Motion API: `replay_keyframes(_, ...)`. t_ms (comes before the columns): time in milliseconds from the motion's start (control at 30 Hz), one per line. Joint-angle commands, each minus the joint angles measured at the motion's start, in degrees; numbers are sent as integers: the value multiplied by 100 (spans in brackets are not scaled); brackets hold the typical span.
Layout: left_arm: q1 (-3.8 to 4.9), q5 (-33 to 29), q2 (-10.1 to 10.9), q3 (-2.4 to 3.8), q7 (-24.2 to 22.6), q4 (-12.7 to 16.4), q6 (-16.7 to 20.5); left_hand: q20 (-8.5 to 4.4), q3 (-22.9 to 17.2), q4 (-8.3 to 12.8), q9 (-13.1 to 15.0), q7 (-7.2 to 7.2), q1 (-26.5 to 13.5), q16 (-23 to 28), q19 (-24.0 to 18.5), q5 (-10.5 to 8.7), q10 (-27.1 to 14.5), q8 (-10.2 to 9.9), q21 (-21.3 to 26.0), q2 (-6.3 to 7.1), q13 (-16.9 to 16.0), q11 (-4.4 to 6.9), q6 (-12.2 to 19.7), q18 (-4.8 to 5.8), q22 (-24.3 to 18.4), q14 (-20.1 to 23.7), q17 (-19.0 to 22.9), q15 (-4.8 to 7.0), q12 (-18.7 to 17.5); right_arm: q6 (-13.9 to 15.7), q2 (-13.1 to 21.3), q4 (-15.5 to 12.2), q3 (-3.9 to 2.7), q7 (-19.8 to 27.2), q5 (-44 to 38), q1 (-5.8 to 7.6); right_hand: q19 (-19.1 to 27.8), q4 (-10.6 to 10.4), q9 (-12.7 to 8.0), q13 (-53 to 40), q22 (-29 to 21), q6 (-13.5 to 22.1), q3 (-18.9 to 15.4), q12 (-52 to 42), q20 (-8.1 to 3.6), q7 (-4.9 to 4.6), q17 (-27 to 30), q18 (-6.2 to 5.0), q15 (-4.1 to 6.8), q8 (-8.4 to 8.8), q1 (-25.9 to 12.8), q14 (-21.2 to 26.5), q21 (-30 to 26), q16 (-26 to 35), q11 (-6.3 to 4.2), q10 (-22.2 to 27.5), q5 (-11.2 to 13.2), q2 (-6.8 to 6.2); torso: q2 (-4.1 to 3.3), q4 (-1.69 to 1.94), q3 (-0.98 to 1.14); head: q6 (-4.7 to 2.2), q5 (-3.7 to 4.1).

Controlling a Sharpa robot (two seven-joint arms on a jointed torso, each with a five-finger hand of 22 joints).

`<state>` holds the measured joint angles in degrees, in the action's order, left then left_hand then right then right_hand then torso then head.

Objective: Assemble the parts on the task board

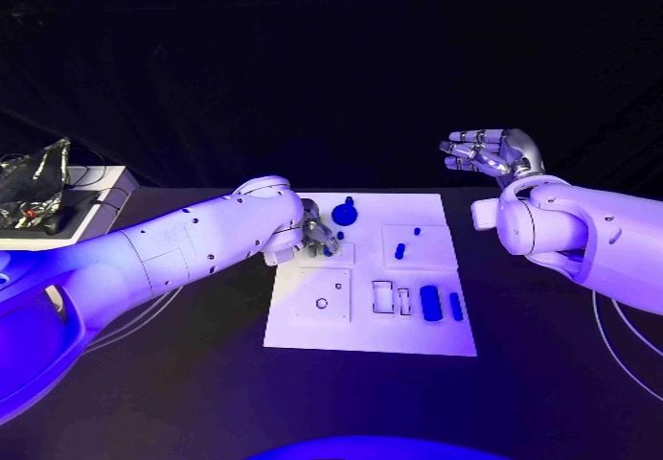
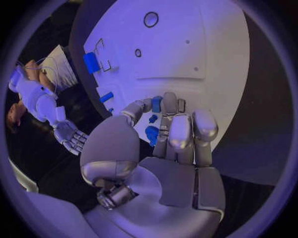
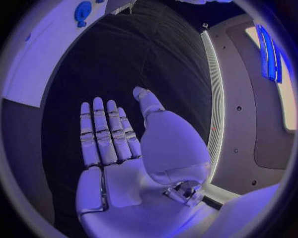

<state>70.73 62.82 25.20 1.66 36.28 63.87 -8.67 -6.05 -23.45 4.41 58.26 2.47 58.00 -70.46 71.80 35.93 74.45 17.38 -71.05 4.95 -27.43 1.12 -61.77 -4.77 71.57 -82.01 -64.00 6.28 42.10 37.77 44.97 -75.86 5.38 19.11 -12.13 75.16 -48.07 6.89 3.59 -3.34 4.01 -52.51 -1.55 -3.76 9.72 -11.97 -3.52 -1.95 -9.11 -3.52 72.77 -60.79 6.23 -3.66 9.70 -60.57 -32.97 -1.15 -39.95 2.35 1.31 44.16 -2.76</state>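
Observation:
The white task board [image 1: 331, 326] lies mid-table, also seen in the wrist views [image 2: 198, 44] [image 3: 37, 64]. My left hand [image 1: 315, 236] [image 2: 171, 139] reaches down onto the board's far left part. Its thumb and a fingertip pinch a small blue part [image 2: 156, 103]. A round blue part [image 1: 344, 214] [image 3: 82, 10] and a small blue peg [image 1: 340, 234] stand just beyond the hand. A blue peg [image 1: 400, 251] stands mid-board. Two long blue parts [image 1: 430, 303] [image 1: 456, 306] lie beside empty slots [image 1: 383, 295]. My right hand [image 1: 491, 151] [image 3: 118, 148] hangs raised off the board's far right corner, fingers straight, empty.
A white box with cables and gear [image 1: 56, 206] sits at the table's left edge. Thin cables [image 1: 152, 311] trail under my left arm. The right arm [image 1: 581, 235] hangs over the table right of the board.

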Motion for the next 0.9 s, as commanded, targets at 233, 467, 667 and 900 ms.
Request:
replay_keyframes(233, -48, -104, -50, -23, -115, 44, -122, -10, 154, -19, 148, -397, 371, -52, 68, -69, 466, -156, 35, -479, 44, 392, -493, 128, 79, -10, -43, 55, 21, -124, -12, 13, 0, 10, -12, -7, 67, 32, -6, 3, 3, 7, 37, 31, 0, -22, 6, 81, 3, 19, -46, 58, -32, 18, -5, 26, -64, -48, -1, -2, 0, 15, -2)
replay_keyframes(467, -48, -103, -48, -23, -116, 27, -91, -24, 467, -72, 254, -417, 401, -38, 75, -127, 449, -195, 65, -599, 10, 402, -527, 142, 107, -7, -25, 60, 28, -124, -12, 17, 1, 7, -12, -8, 89, 41, -8, 3, 2, 28, 41, 31, 3, -25, 7, 93, -3, 21, -58, 81, -37, 19, -2, 32, -75, -53, 0, 2, -1, 9, 6)
replay_keyframes(667, -48, -107, -33, -23, -87, 14, -78, -30, 1371, -323, 238, -432, 480, 46, 48, -158, 327, -293, 150, -632, -72, 393, -483, 140, 91, 3, 85, 46, 38, -135, -11, 13, 1, -6, -20, -9, 109, 46, -9, 3, 1, 58, 42, 31, 8, -31, 7, 101, -10, 22, -59, 103, -43, 20, 4, 48, -75, -55, 2, 1, 0, 17, 12)
replay_keyframes(900, -48, -108, -11, -23, -64, 10, -69, -40, 2873, -782, 228, -412, 656, 105, 12, -214, 275, -310, 267, -631, -92, 350, -459, 140, 68, 27, 187, 71, 86, -140, -5, 9, 2, -16, -41, -10, 275, 47, -10, 3, -9, 118, 30, 30, 32, -41, 7, 148, -22, 23, -63, 132, -104, 19, 15, 74, -73, -65, 4, 4, -5, 12, 14)
